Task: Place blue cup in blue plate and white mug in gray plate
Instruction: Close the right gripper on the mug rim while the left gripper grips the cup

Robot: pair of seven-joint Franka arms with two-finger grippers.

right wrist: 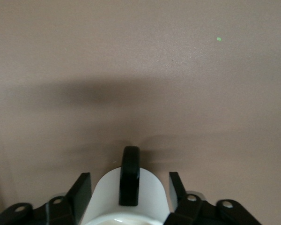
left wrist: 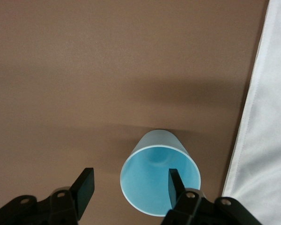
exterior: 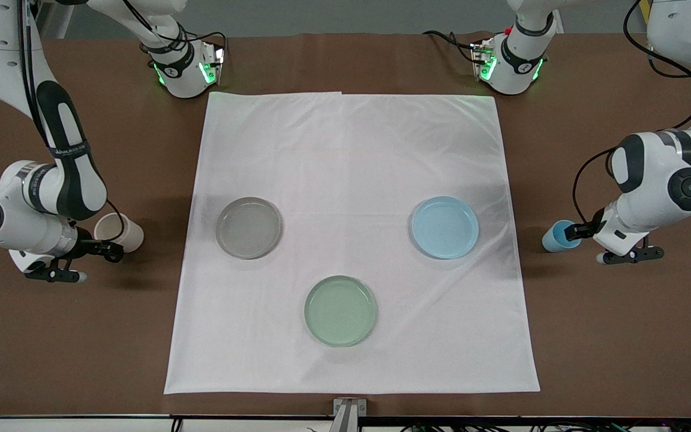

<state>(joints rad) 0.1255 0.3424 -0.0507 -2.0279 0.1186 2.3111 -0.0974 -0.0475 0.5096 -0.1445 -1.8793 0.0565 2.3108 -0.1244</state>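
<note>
We see the white mug [right wrist: 124, 199] cut off in the right wrist view, between the spread fingers of the right gripper [exterior: 101, 247]; left gripper [exterior: 587, 231] wide, one finger above the blue cup [left wrist: 159, 176]; both off the cloth [exterior: 351, 240]; gray plate [exterior: 249, 227], blue plate [exterior: 445, 227], green plate [exterior: 341, 311] bare.

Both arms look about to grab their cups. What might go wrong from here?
The left tool is off-centre: one finger is above the small light-blue tapered cup, the other wide of it, so closing may tip the cup.

The right tool straddles the cream-white mug with its dark handle between the fingers; the grip might twist.

The pale green plate could be mistaken for a target.
</note>
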